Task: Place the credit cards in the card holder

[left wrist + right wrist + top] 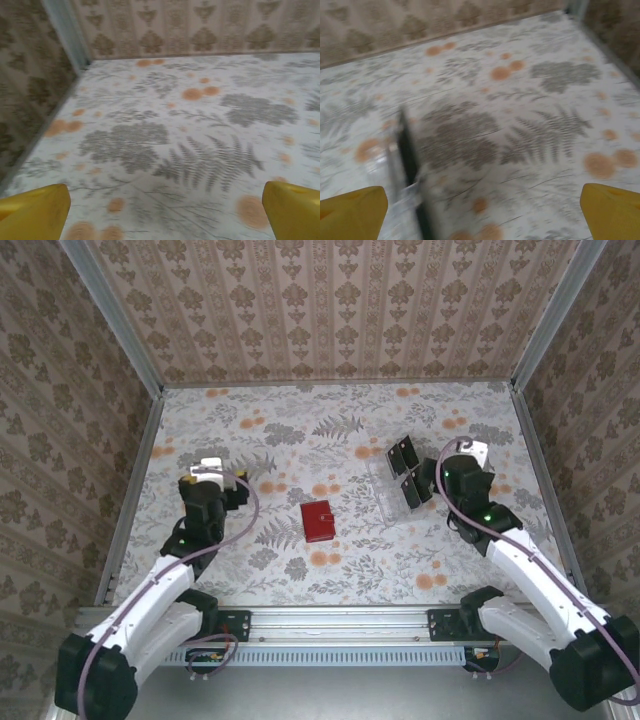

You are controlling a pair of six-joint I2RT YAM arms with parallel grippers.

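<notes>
Jaws of left gripper (pixel 165 212) and right gripper (pixel 482 212) are standing spread for a pick, while black rectangular credit cards (pixel 403 452) are waiting in a clear plastic tray (pixel 385 497) near the red square card holder (pixel 319 522).

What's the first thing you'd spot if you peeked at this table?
The little red card holder jumps out first, lying closed and alone in the middle of the flowery table. To its right, the black credit cards stand in a clear tray.
</notes>
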